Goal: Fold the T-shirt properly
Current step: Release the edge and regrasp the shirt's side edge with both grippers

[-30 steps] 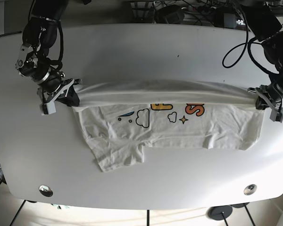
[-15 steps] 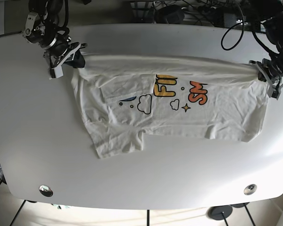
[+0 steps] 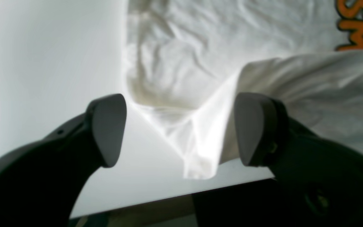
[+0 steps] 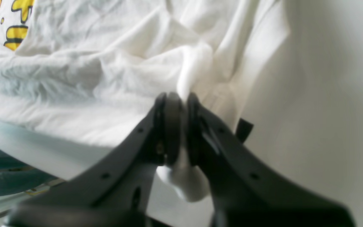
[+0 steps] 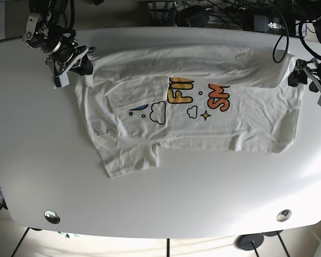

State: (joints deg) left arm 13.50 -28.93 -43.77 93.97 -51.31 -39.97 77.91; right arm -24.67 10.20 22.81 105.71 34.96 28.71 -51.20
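Note:
The white T-shirt (image 5: 214,134) lies spread on the white table (image 5: 166,203), print up, with its far edge folded over the lettering. My right gripper (image 5: 77,61) is at the shirt's far left corner. In the right wrist view it (image 4: 181,101) is shut on a bunch of the cloth (image 4: 106,78). My left gripper (image 5: 297,75) is at the shirt's far right corner. In the left wrist view it (image 3: 180,127) is open, with the shirt's corner (image 3: 197,151) loose between the fingers and touching neither pad.
Cables and black devices (image 5: 214,13) crowd the space beyond the table's far edge. Two round metal fittings (image 5: 52,216) (image 5: 283,215) sit near the front edge. The table's edge (image 3: 169,197) runs just behind the left gripper's fingers.
Both grippers carried the shirt's folded edge toward the far side of the table, uncovering more of the print. The left gripper has opened and let go of its corner.

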